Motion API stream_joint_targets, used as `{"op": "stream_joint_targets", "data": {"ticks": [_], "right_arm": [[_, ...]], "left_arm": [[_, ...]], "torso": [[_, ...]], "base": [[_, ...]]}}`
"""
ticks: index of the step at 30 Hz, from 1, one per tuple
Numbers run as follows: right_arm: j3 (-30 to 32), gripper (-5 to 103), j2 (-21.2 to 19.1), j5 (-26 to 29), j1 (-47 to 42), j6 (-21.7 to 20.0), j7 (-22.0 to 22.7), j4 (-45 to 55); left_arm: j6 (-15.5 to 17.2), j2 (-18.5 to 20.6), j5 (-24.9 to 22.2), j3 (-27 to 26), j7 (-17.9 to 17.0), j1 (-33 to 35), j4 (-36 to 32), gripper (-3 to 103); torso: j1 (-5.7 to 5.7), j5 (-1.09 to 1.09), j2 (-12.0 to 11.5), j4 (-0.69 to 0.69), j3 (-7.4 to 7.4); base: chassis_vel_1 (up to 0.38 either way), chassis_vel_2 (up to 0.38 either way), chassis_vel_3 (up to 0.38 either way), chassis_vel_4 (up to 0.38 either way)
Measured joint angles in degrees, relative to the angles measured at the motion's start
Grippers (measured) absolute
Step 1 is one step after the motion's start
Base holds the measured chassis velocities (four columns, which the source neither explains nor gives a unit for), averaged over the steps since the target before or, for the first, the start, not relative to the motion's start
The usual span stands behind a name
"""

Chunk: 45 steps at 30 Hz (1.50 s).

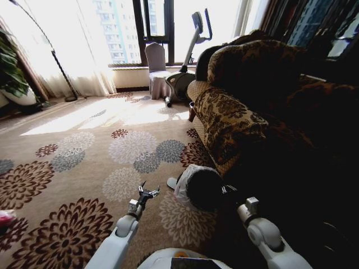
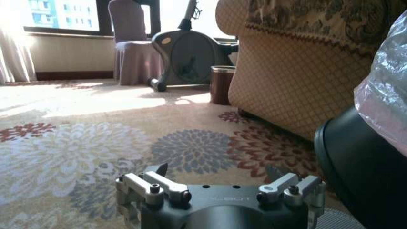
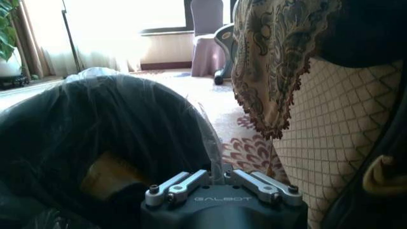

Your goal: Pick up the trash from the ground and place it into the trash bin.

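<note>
The trash bin [image 1: 203, 189] is a black bucket lined with a pale plastic bag, held tilted above the carpet beside the sofa. Its dark wall [image 2: 365, 181] rises close to my left gripper [image 2: 216, 172], which hovers low over the carpet, open and holding nothing. In the head view the left gripper [image 1: 148, 193] sits just left of the bin. My right gripper [image 3: 220, 172] is shut on the bin's rim [image 3: 95, 83], with the bag-covered edge between its fingers. An orange-yellow piece of trash [image 3: 105, 175] lies inside the bin. A pink-white wad [image 1: 4, 217] lies at the far left.
The patterned sofa [image 1: 230, 120] runs along the right, close behind the bin. A pale slipper [image 1: 171, 182] lies left of the bin. A brown pot [image 2: 222, 85], an exercise bike [image 1: 182, 84] and a covered chair [image 1: 156, 70] stand by the window. Flowered carpet [image 1: 84, 162] spreads open to the left.
</note>
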Motion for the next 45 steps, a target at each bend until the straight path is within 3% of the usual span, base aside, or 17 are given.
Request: {"op": "stream_joint_targets", "data": {"ticks": [45], "right_arm": [[0.0,1,0.0,0.0,0.0,0.0,0.0,0.0]], "left_arm": [[0.0,0.0,0.0,0.0,0.0,0.0,0.0,100]], "torso": [[-0.03,0.00,-0.1,0.00,-0.04]], "base": [[0.000,0.000,0.000,0.000]]}}
